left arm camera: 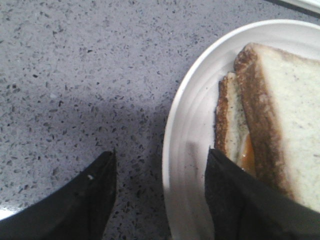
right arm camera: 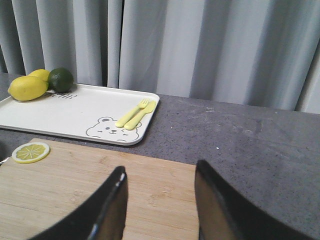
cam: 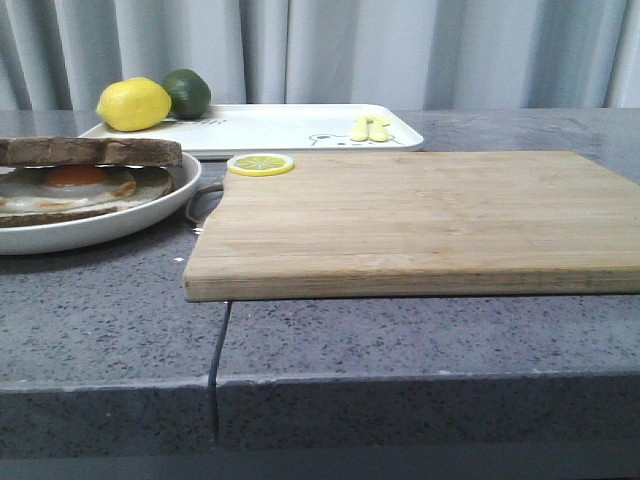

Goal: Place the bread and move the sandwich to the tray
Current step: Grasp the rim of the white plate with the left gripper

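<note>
We see the sandwich [cam: 85, 175] on its plate [cam: 120, 225] at the worktop's left edge, the tray [cam: 280, 128] along the back. Left gripper [left arm camera: 160, 195] spread astride the plate rim; right gripper [right arm camera: 160, 205] spread above the cutting board [cam: 420, 220].

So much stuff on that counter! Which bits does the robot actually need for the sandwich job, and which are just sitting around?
Needed for the job:
sandwich, with the bread slice already on top
white plate holding it
tray, where it goes
left gripper, open at the plate's rim

Just lying about:
cutting board
lemon slice
lemon
lime
yellow cutlery
right gripper, open over the board
</note>
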Controlling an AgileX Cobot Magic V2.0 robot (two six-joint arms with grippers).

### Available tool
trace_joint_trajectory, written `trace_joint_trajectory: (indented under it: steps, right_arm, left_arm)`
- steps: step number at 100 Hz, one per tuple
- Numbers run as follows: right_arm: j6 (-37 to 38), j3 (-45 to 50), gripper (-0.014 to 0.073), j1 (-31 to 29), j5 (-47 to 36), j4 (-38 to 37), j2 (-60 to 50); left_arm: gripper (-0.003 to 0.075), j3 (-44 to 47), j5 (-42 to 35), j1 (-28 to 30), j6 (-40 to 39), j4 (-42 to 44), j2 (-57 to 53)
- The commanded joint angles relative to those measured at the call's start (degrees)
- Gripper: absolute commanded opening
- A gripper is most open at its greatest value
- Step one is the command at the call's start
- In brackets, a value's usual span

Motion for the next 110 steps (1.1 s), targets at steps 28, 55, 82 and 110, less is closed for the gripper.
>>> trace_joint_trajectory:
  steps: [28, 55, 82, 110]
  right_arm:
    - [-0.1, -1.5, 0.0335, -0.2, -4.2, -0.3, 0.1]
    - [-0.1, -1.5, 0.0335, -0.2, -4.2, -0.3, 0.1]
    - [-0.1, -1.5, 0.0335, -0.2, -4.2, -0.3, 0.1]
    - [-0.1, -1.5, 0.0335, -0.2, -4.2, -0.3, 0.1]
  left_arm:
    - [0.0365, -1.6, -2.2, -0.5, -0.6, -1.6, 1.9]
    - [0.0349, -1.6, -2.4, -0.5, -0.6, -1.7, 1.9]
    - [0.0151, -1.6, -2.6, -0.5, -0.6, -5.6, 1.9]
    - [-0.0019, -1.6, -2.4, -0.5, -0.6, -8.7, 1.9]
